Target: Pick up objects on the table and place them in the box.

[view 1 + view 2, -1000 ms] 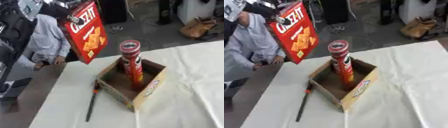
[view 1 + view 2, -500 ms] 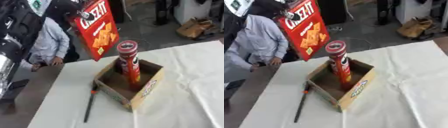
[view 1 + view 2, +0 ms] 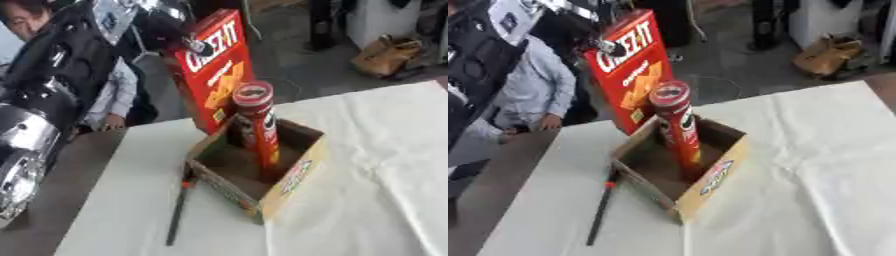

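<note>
My left hand reaches in from the upper left and is shut on the top of a red cracker box. The cracker box hangs nearly upright, its lower end at the far left rim of the open cardboard box. A tall red chips can stands upright inside the cardboard box, just right of the cracker box. On the white tablecloth left of the cardboard box lies a thin black tool with an orange band. My right hand shows in no view.
My black and silver left arm fills the left side. A person in a light shirt sits beyond the table's far left edge. A brown bag lies on the floor at the back right. White cloth stretches right of the box.
My left hand has carried the cracker box right and down, from above the table's far left edge to the cardboard box's rim. The can and the tool have stayed put.
</note>
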Robot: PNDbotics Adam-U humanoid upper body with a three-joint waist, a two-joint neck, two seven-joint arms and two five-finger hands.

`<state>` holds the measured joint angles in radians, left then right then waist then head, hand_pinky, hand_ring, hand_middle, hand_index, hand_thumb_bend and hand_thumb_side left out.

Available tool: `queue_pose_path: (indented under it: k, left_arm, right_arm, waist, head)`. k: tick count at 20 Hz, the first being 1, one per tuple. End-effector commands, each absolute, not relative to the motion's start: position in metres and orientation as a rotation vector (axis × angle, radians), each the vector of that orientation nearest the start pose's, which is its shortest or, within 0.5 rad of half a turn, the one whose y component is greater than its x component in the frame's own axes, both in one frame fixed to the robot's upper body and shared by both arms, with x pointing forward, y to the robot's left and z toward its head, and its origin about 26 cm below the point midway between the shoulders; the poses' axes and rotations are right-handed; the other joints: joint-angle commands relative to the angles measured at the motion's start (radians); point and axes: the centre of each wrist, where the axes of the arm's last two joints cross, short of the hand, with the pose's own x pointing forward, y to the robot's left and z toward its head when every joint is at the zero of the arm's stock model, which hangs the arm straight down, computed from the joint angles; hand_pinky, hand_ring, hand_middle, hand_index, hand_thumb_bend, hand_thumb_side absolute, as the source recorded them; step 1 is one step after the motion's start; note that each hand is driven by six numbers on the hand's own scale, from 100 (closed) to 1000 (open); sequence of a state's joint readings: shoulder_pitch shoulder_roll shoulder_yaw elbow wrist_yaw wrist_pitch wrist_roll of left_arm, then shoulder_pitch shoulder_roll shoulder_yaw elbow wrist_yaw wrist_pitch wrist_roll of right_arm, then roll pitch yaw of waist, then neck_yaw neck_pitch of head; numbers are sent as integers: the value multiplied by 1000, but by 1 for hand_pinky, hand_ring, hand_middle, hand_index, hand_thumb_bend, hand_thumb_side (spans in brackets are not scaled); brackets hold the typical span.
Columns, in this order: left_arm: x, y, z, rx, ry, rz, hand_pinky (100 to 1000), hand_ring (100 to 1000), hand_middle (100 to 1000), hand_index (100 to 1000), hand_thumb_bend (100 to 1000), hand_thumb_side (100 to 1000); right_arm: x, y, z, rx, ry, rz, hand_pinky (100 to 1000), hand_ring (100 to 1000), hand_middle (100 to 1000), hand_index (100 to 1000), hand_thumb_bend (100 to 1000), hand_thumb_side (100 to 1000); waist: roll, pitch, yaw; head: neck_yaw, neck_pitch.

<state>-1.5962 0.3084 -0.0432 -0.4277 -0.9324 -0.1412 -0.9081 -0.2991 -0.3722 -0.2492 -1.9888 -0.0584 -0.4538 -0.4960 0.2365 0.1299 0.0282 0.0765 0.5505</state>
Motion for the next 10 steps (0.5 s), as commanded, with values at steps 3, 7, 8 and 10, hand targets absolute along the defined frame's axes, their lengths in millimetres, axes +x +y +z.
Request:
queue_pose_path:
  k: [3, 7, 8, 10]
  left_arm:
    - [521, 172, 375, 592, -1117, -1707, 605, 568, 454, 490, 100, 558]
    - [523, 166, 368, 571, -1108, -1719, 631, 623, 511, 536, 100, 662]
    - [523, 165, 367, 562, -1111, -1718, 650, 660, 559, 586, 100, 802]
    - [523, 162, 365, 542, -1123, -1717, 672, 710, 609, 647, 100, 989]
  right_arm:
    - [292, -325, 230, 522, 3328, 464, 884, 882, 627, 616, 100, 1000]
    - [292, -325, 231, 515, 3328, 466, 884, 882, 627, 615, 100, 1000]
    - [292, -325, 231, 513, 3328, 466, 883, 882, 626, 615, 100, 1000]
    - [292, -325, 231, 513, 3329, 467, 883, 882, 627, 616, 100, 1000]
  waist:
    - [-11, -14, -2]
    - [-11, -13, -5]
    - [-11, -13, -6]
    - [-11, -13, -6]
  head:
    - [7, -6]
    - [8, -7]
    - [9, -7]
    - [9, -6]
